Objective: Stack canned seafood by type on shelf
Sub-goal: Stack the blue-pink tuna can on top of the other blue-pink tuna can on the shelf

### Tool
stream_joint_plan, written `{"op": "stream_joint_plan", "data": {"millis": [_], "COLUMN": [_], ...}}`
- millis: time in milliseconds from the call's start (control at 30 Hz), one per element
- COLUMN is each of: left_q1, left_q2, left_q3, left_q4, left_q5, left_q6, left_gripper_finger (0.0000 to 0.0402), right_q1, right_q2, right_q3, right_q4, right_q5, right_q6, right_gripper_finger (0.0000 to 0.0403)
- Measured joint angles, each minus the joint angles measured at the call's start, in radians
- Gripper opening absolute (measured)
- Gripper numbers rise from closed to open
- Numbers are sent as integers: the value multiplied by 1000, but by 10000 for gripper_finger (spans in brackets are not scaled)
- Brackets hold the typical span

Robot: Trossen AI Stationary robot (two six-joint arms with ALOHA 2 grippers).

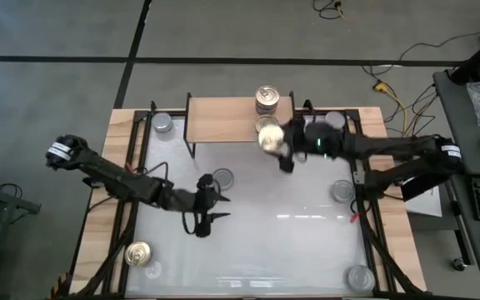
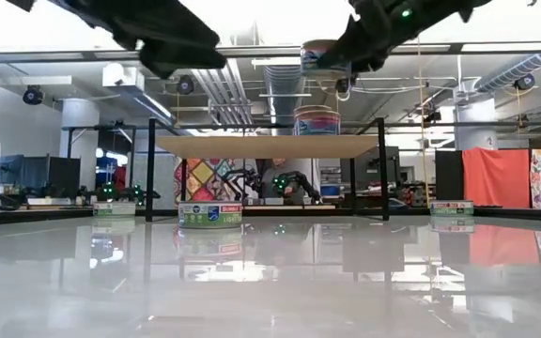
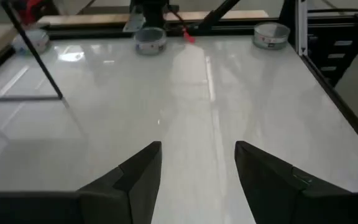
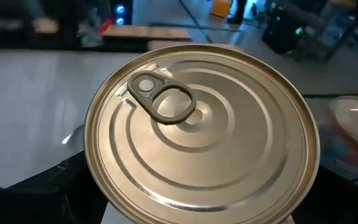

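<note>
Gold-lidded tin (image 4: 201, 134) gripped between spread jaws of right gripper (image 1: 275, 143), seemingly just above the shelf (image 1: 223, 119); left gripper (image 3: 197, 180) part open, empty.

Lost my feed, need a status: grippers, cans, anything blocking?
Right gripper holds a gold-lid can at the shelf, beside the can stack. Left gripper open, empty, mid-table. Nothing blocking.

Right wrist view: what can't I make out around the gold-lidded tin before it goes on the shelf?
- Right tool: its fingers sit hidden behind the gold-lidded round metal tin.
- Light-wood shelf on black legs: blocked in the right wrist view by that tin.
- Stacked tins on the shelf: labels too small in the low view.
</note>
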Motion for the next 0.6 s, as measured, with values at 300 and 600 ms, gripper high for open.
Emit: {"op": "stream_joint_plan", "data": {"millis": [300,600], "left_q1": [266,539], "left_q2": [-45,9], "left_q3": [37,307], "left_q4": [-66,-209], "left_q5": [176,428], "left_q6": [163,432], "left_gripper_finger": [189,189], "right_q1": [-279,-310], "right_q2": [150,187], "right_q3": [121,135], "right_q4": [-61,-71], "right_q5": [-325,-344], "right_q6": [-18,-76], "right_gripper_finger": [364,364]}}
